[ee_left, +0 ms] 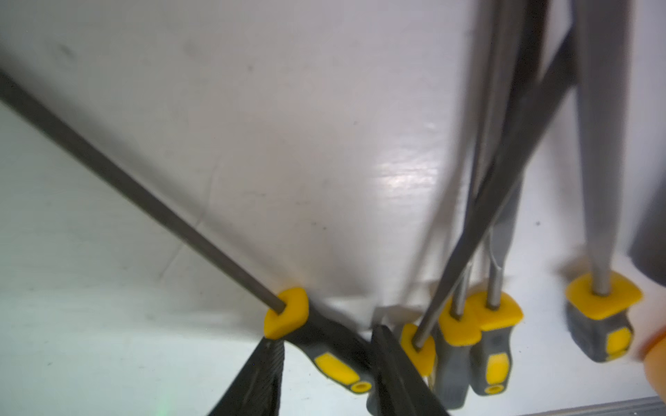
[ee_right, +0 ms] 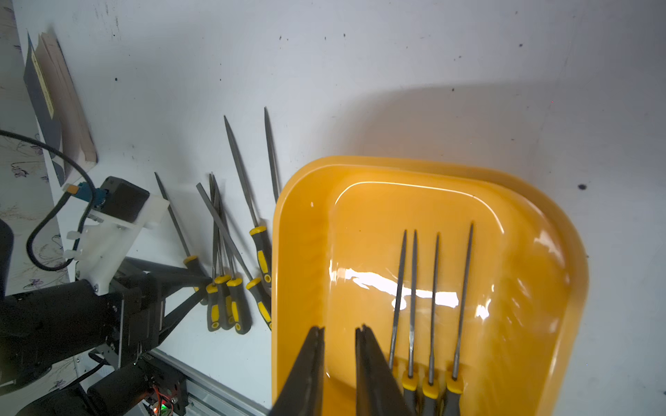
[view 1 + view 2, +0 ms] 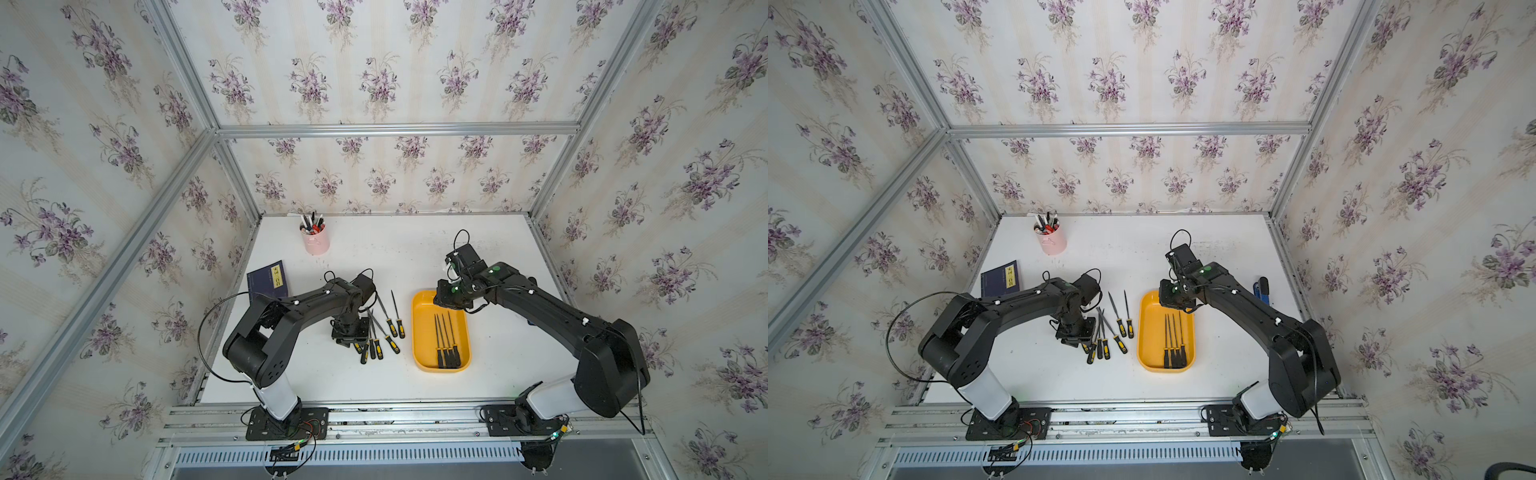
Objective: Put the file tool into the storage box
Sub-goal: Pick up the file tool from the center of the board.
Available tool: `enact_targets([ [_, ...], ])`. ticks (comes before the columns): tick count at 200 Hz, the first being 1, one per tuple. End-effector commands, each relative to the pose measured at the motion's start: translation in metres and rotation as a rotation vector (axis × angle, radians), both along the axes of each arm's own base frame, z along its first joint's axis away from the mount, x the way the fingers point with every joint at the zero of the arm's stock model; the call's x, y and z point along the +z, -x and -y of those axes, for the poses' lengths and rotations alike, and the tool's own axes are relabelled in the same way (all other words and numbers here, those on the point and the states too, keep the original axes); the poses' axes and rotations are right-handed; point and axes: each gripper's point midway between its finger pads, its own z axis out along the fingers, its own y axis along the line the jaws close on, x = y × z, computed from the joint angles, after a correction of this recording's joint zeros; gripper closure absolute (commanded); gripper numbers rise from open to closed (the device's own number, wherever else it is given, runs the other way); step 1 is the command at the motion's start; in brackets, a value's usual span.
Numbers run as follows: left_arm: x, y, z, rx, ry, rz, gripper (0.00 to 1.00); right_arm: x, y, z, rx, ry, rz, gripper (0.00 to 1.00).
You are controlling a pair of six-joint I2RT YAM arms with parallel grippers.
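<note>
The left fingers [image 1: 259, 378] straddle the handle of one file [image 1: 144, 196] on the tabletop [image 1: 108, 342]; I cannot tell whether they are clamped. The right fingers [image 2: 306, 367], slightly apart and empty, hover over the storage box [image 3: 415, 328], at 3 o'clock from the loose files [image 3: 392, 326], with bare tabletop at its 12.

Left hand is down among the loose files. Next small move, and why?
Probably close the left hand fully on the outermost file's handle: its fingers already straddle that handle with slack showing, and this file lies apart from the bunched files. The storage box has room beside four files.
</note>
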Motion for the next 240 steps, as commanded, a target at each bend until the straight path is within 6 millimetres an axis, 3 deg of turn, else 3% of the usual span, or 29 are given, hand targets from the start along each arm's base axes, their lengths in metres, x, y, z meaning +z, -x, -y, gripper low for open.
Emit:
enact_targets([
  [1, -0.007, 0.002, -0.013, -0.013, -0.064, 0.006, 0.64, 0.004, -0.003, -0.002, -0.005, -0.010, 0.020, 0.79],
  [56, 0.007, 0.006, -0.021, -0.053, -0.081, 0.019, 0.94, 0.002, -0.002, -0.002, -0.001, -0.009, 0.016, 0.79],
  [73, 0.022, 0.007, -0.023, -0.074, -0.075, 0.047, 0.98, 0.006, -0.004, -0.007, 0.004, -0.029, 0.023, 0.79],
  [91, 0.052, 0.004, -0.019, -0.103, -0.024, 0.101, 1.00, 0.016, -0.009, -0.016, 0.011, -0.074, 0.033, 0.79],
  [138, 0.156, 0.007, 0.047, -0.203, 0.440, 0.246, 0.99, 0.069, -0.030, -0.062, 0.072, -0.343, 0.110, 0.72],
  [176, 0.209, 0.014, 0.098, -0.228, 0.811, 0.242, 0.99, 0.100, -0.035, -0.089, 0.123, -0.533, 0.138, 0.66],
  [204, 0.219, 0.013, 0.107, -0.234, 0.878, 0.245, 1.00, 0.112, -0.036, -0.097, 0.144, -0.600, 0.152, 0.65],
  [240, 0.213, 0.011, 0.112, -0.228, 0.873, 0.218, 1.00, 0.119, -0.033, -0.101, 0.162, -0.651, 0.159, 0.64],
])
